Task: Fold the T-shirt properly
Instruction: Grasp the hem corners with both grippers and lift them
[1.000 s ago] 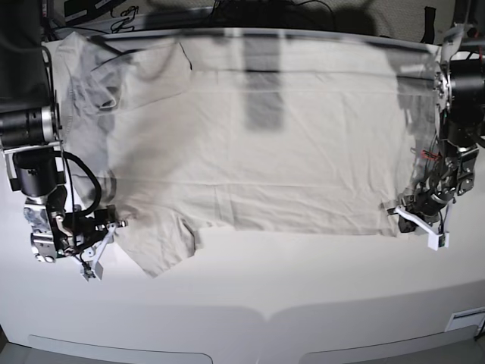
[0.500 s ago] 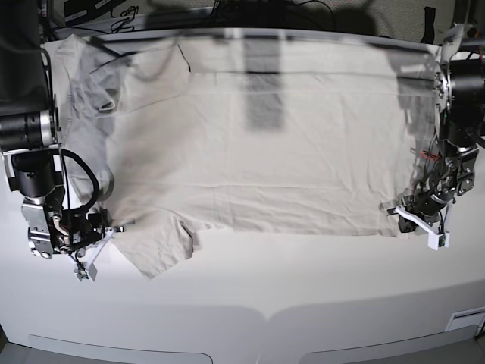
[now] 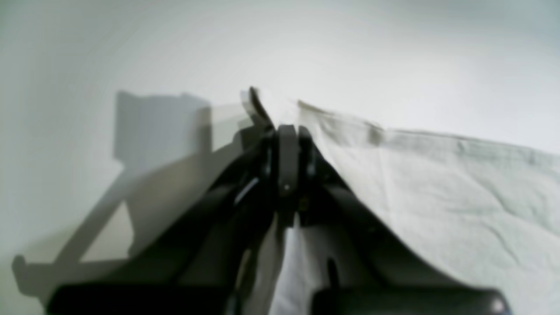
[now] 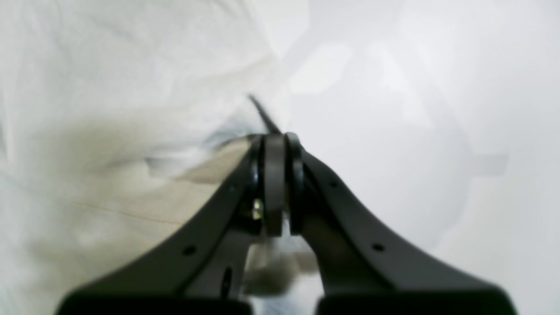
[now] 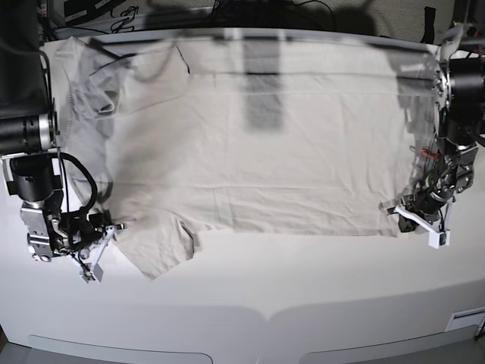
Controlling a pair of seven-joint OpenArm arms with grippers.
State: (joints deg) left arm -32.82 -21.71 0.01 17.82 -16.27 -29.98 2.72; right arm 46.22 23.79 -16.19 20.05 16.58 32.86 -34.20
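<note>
At the left edge of the base view, the right arm's black-and-white gripper (image 5: 97,244) sits low over the white table (image 5: 303,288), right at the shoulder end of the near sleeve of the plain pale beige, softly creased cotton T-shirt (image 5: 258,152). Its wrist camera shows the black jaws pressed together with a thin edge sticking out past their tips and beige cloth bunched just beside them; it looks pinched on the shoulder, though the blur keeps that short of certain.

Across the middle, the T-shirt lies spread flat and sideways on the table, collar end toward the left, hem toward the right, with both sleeves at the left and the far edge under dark shadows.

On the right side of the base view, the left arm's gripper (image 5: 424,225) rests at the near hem corner. From its wrist camera the jaws are closed on that corner, with cloth running between the fingers and spreading away to the right.

Judged from this, the step in hand is securing the near edge at both ends before the first lengthwise fold. The next move calls for lifting both corners together, evenly, and carrying them toward the far edge without letting either grip slip or the middle sag.
</note>
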